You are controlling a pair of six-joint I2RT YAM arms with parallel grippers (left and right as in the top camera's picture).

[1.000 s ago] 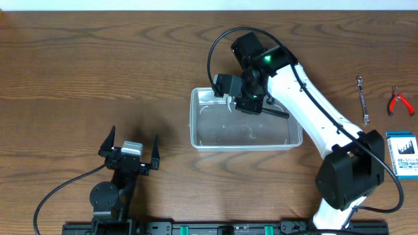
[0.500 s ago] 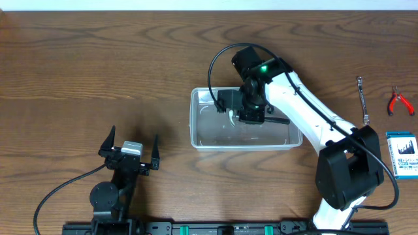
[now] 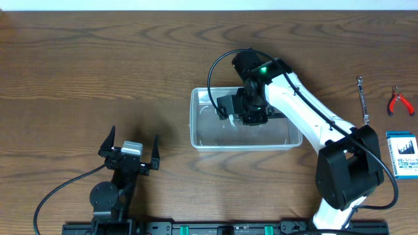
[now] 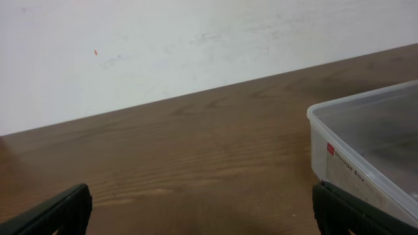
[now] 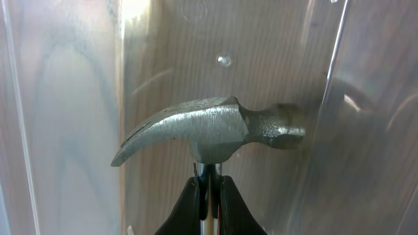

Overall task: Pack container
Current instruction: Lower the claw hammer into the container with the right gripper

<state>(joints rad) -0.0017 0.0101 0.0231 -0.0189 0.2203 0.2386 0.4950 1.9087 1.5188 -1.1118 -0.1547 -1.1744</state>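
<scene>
Wood table (image 3: 98, 65), mid-right: clear rectangular container (image 3: 196, 140), rounded corners, rim, see-thru w/ grain showing through. Vs 1 s back, R gripper (image 5: 209, 186) has dropped from the far rim down inside it, jaws clamped tight on claw hammer (image 5: 209, 127) neck. L gripper (image 3: 130, 145) spread wide, empty, unmoved.

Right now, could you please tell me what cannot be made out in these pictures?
Hammer handle: right wrist view, hidden behind the right gripper.
Container label: left wrist view, blurred; its lower part hidden by the gripper finger.
Blue-and-white box print: overhead, too small to read.
</scene>
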